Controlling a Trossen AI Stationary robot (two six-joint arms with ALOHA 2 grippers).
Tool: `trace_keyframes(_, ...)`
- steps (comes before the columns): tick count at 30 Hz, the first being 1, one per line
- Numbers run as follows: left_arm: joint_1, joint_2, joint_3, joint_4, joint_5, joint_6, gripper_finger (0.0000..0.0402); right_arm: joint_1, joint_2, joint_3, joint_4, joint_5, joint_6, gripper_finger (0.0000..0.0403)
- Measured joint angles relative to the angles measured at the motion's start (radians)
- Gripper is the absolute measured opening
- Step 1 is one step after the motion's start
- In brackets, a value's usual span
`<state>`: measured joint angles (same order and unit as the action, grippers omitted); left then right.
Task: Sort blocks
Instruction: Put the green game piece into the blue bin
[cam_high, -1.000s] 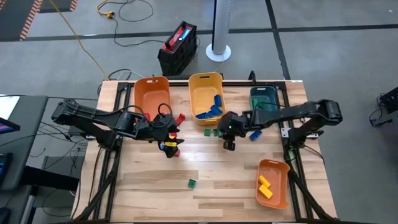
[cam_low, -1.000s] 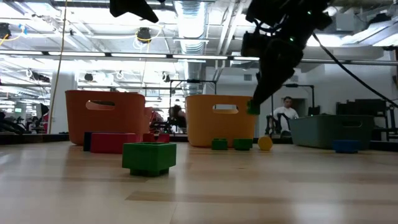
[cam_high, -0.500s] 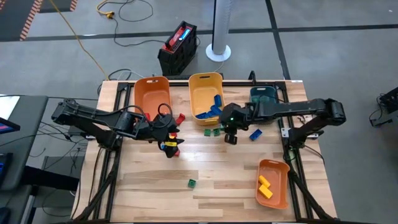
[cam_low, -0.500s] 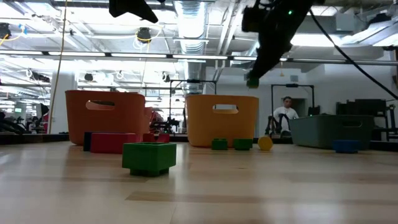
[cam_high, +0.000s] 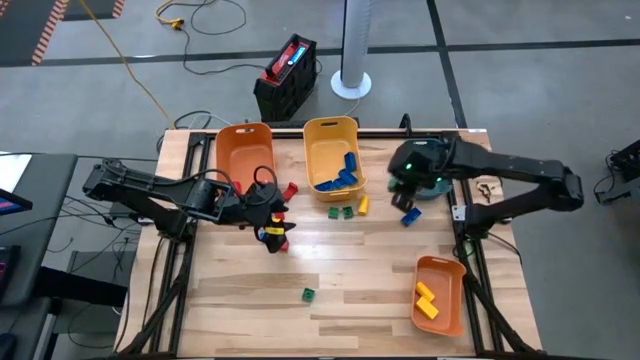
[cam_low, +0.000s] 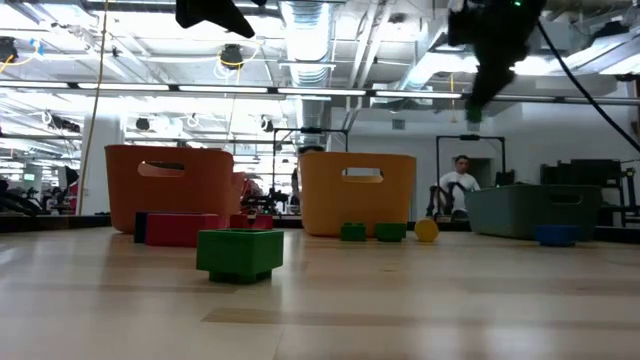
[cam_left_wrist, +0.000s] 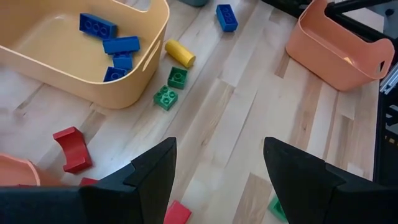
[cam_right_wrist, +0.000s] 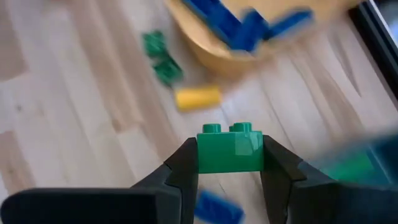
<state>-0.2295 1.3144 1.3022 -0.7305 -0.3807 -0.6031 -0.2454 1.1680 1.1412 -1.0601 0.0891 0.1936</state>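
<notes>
Between the right gripper's (cam_right_wrist: 229, 163) closed fingers sits a green brick (cam_right_wrist: 229, 150), long axis spanning them; just beyond lies the teal bin (cam_high: 424, 158), nearer this arm; farther off, the left gripper (cam_left_wrist: 219, 163) waits open.

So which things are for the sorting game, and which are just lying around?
For the sorting:
- green block, held in the right gripper
- three green blocks on the table
- yellow block
- blue blocks in the yellow bin
- left gripper, open above the table

Just lying about:
- yellow cable on the floor
- black and red case
</notes>
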Motion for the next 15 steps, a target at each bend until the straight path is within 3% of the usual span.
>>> trace_keyframes(8,0.000,0.000,0.000,0.046,-0.002,-0.007,0.0235,-0.272,-0.030,0.000,-0.204,0.040,0.042,0.0134)
trace_keyframes(15,0.000,0.000,0.000,0.050,-0.002,-0.015,0.0235,-0.551,0.115,0.000,-0.227,0.048,-0.010,0.0134)
